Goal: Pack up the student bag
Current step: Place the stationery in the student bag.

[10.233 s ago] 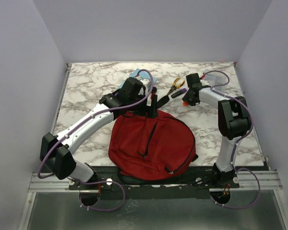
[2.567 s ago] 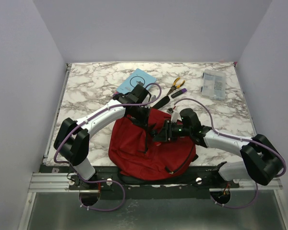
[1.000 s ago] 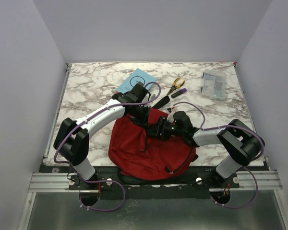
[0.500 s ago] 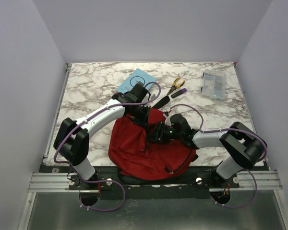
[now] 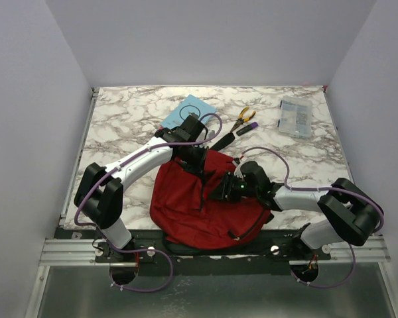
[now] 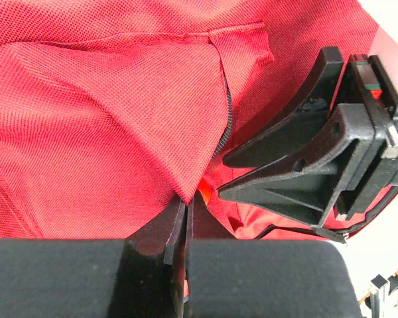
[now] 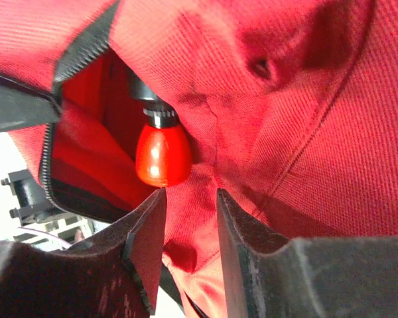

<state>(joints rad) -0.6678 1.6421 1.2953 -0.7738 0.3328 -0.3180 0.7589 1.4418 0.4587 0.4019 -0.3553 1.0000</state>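
Note:
The dark red student bag (image 5: pixel 186 209) lies at the table's near edge, its zip open. My left gripper (image 5: pixel 198 161) is shut on a fold of the bag's upper flap (image 6: pixel 106 99) and holds it up; in the left wrist view the fabric runs down between the shut fingertips of that gripper (image 6: pixel 188 199). My right gripper (image 5: pixel 221 192) sits at the bag's opening, and its jaws are partly open in front of the red fabric (image 7: pixel 305 99) in the right wrist view (image 7: pixel 189 195). A tool's glossy red tip (image 7: pixel 162 156) shows inside the bag just beyond the fingertips. The right gripper's black fingers (image 6: pixel 285 189) appear in the left wrist view.
A blue book (image 5: pixel 189 108) lies behind the left arm. Yellow-handled pliers (image 5: pixel 244 118) and a dark marker-like item (image 5: pixel 235 134) lie behind the bag. A clear plastic box (image 5: pixel 295 117) sits at the back right.
My right gripper has slid a long way toward the near left over the bag's opening, and its jaws have opened a little. The left arm has moved down and a little sideways, and its gripper has shut.

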